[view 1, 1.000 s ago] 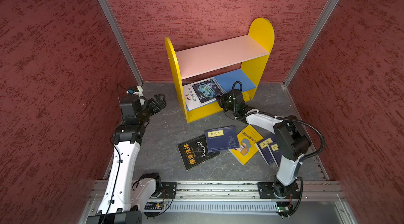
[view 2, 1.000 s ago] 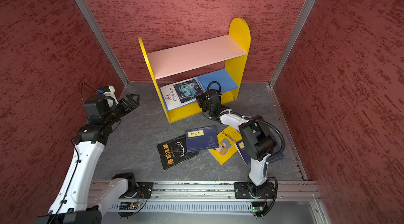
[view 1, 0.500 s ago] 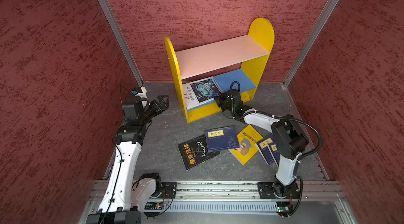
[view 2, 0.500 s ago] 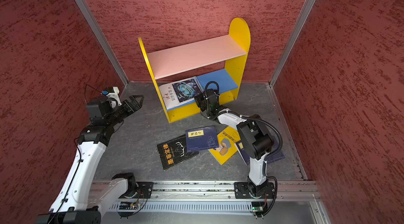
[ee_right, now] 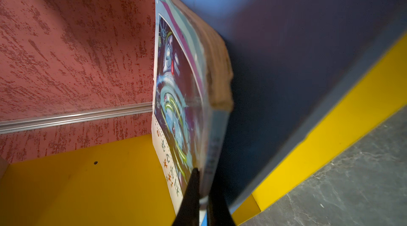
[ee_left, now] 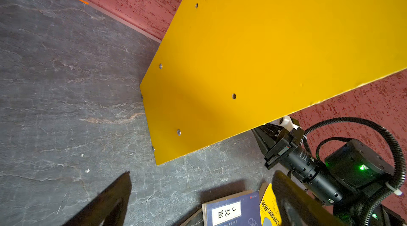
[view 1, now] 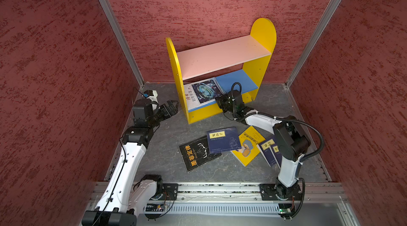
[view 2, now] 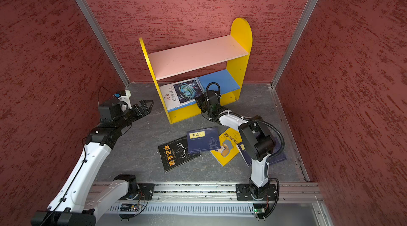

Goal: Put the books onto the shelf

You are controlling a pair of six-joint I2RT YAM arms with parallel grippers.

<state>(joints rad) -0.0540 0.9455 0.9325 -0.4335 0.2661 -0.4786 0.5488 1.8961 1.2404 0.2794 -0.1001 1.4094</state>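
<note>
The shelf (view 1: pixel 263 35) (view 2: pixel 241 35) stands against the back wall. A white book with a blue swirl (view 1: pixel 202 92) (view 2: pixel 182 92) (ee_right: pixel 176 94) lies tilted on its blue lower board (ee_right: pixel 297 48), against the left side panel. My right gripper (view 1: pixel 217 99) (view 2: pixel 198 101) (ee_right: pixel 203 176) is shut on that book's near corner. My left gripper (view 1: pixel 172 107) (view 2: pixel 147 104) (ee_left: pixel 202 174) hangs open and empty just left of the shelf's yellow side panel (ee_left: pixel 264 48). On the floor lie a black book (view 1: pixel 198 154), a navy book (view 1: pixel 222 140) (ee_left: pixel 229 211) and a yellow book (view 1: pixel 248 145).
Two more navy books (view 1: pixel 267 147) lie partly under the right arm's elbow. Red walls close in the floor on three sides. A metal rail (view 1: pixel 220 189) runs along the front. The pink upper board (view 1: pixel 222 58) carries nothing.
My left gripper has moved right, closer to the shelf's left side panel. The right gripper has shifted slightly left with the white book in its grip.
</note>
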